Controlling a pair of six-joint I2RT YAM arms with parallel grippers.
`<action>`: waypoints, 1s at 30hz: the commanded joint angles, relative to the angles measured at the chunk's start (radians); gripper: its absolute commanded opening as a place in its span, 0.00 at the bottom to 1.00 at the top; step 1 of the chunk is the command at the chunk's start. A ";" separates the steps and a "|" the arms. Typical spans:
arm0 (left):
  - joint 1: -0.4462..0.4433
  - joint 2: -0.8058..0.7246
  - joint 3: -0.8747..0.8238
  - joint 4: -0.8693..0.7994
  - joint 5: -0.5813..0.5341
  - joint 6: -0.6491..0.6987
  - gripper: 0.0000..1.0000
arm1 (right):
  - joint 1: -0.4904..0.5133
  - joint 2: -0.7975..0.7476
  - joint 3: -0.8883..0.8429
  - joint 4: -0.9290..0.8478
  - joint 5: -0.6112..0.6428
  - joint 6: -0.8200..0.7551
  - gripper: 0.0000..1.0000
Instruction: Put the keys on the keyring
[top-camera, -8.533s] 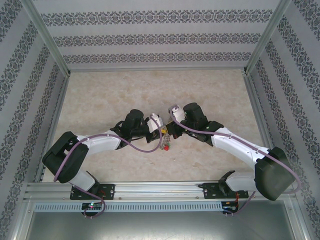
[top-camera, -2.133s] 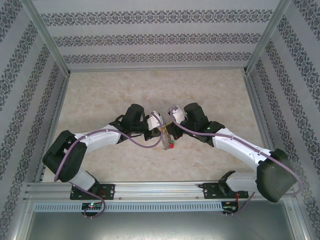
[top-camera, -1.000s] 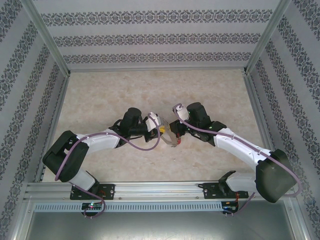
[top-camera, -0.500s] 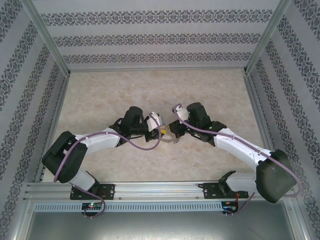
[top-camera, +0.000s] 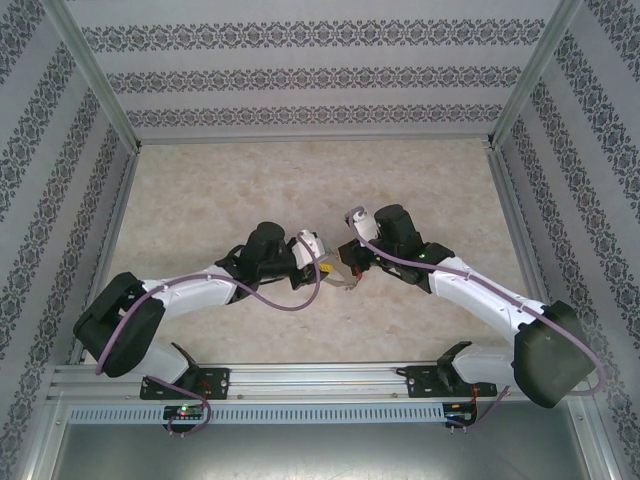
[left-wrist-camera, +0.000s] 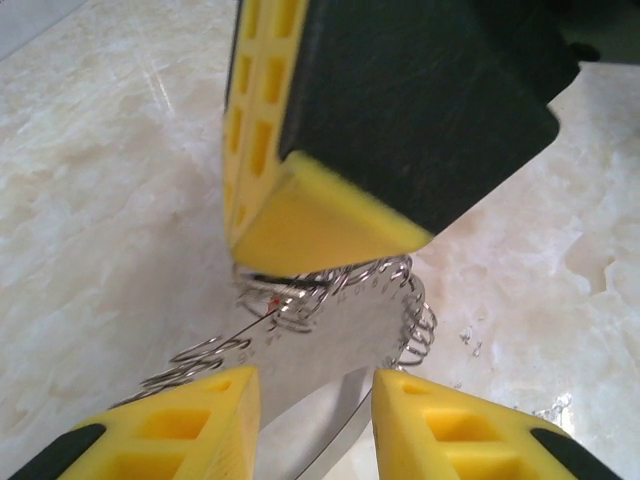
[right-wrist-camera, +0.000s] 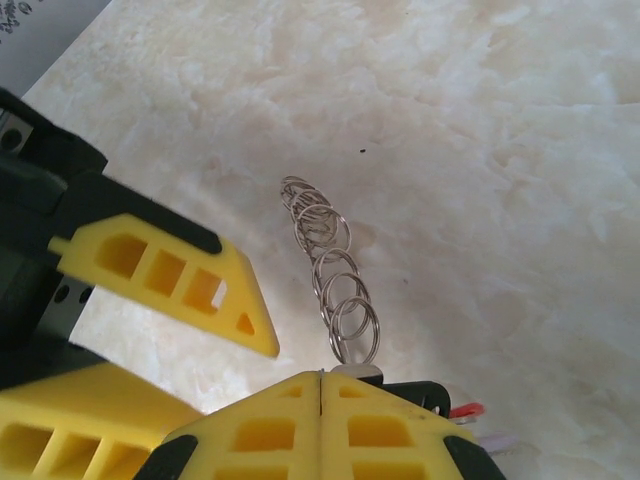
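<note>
- Marble-patterned table (top-camera: 200, 190): the keyring (right-wrist-camera: 335, 275) sits near its middle. It is a string of small silvery wire loops.
- Right gripper (right-wrist-camera: 320, 388): fingers are pressed together with no gap, pinching one end of the keyring. The other loops trail away from the tips toward the tabletop.
- Red key head (right-wrist-camera: 465, 410): a sliver of red plastic pokes out just beside the pinched end of the keyring, behind a right finger. The blade is hidden, so I cannot tell whether it is threaded on the loops.
- Left gripper (left-wrist-camera: 315, 385): jaws are apart, with a clear gap between the yellow pads. The keyring lies just beyond their tips.
- Left wrist view: a flat grey patch (left-wrist-camera: 330, 350) runs from the keyring down into that gap. I cannot tell whether it is a key blade or a shadow, or whether the pads touch it.
- Right wrist view: one of the left fingers (right-wrist-camera: 170, 275) stands beside the keyring, apart from the loops.
- Top view: both arms reach inward and their tips meet over the keyring, almost touching each other.
</note>
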 joint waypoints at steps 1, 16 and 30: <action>-0.036 0.003 -0.003 0.066 -0.069 -0.046 0.36 | 0.012 -0.028 0.004 0.027 0.011 -0.003 0.00; -0.059 0.082 0.014 0.172 -0.107 -0.146 0.37 | 0.011 -0.022 -0.002 0.033 0.017 -0.004 0.00; -0.061 0.079 0.029 0.150 -0.137 -0.132 0.21 | 0.011 -0.024 -0.002 0.033 0.009 -0.006 0.00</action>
